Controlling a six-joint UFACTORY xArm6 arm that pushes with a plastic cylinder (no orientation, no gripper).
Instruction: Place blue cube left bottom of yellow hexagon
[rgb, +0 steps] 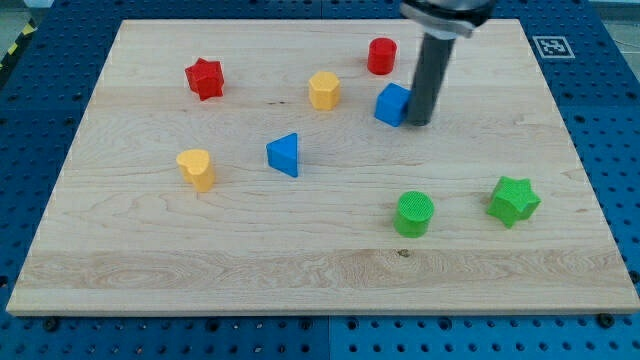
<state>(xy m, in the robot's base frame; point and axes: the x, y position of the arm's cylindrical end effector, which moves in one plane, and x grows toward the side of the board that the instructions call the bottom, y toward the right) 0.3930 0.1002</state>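
Note:
The blue cube (392, 104) sits on the wooden board right of the yellow hexagon (324, 90), in the upper middle of the view. My tip (419, 122) touches the cube's right side. The rod rises from there to the view's top edge and hides part of the cube's right face.
A red cylinder (381, 56) stands above the cube. A red star (204, 78) is at upper left. A blue triangle (285, 154) and a yellow heart (197, 168) lie left of centre. A green cylinder (414, 213) and a green star (513, 200) are at lower right.

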